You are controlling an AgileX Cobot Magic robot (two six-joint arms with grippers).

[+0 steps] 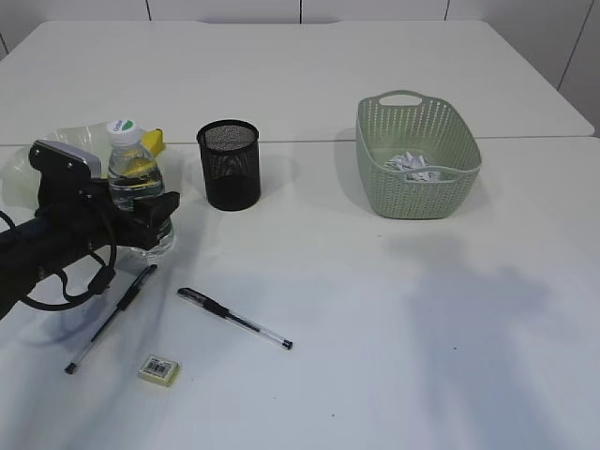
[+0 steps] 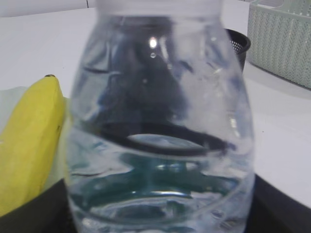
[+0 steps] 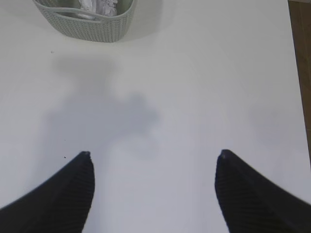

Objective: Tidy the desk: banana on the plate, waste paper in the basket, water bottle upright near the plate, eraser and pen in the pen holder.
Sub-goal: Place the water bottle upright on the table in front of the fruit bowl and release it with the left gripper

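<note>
A clear water bottle (image 1: 131, 173) with a white cap stands upright beside the pale plate (image 1: 52, 139), where the banana (image 1: 150, 148) lies. My left gripper (image 1: 145, 217) surrounds the bottle's lower part. In the left wrist view the bottle (image 2: 160, 121) fills the frame between the dark fingers (image 2: 29, 213), and whether they still press it does not show. Two pens (image 1: 112, 317) (image 1: 234, 319) and an eraser (image 1: 159, 369) lie on the table in front. The black mesh pen holder (image 1: 229, 164) stands right of the bottle. Waste paper (image 1: 412, 164) lies in the green basket (image 1: 417, 197). My right gripper (image 3: 153, 155) hangs open over bare table.
The banana (image 2: 29, 145) shows left of the bottle in the left wrist view, with the pen holder's rim (image 2: 239, 42) and the basket (image 2: 282, 43) behind on the right. The basket (image 3: 87, 24) sits far ahead of the right gripper. A table seam runs behind the objects.
</note>
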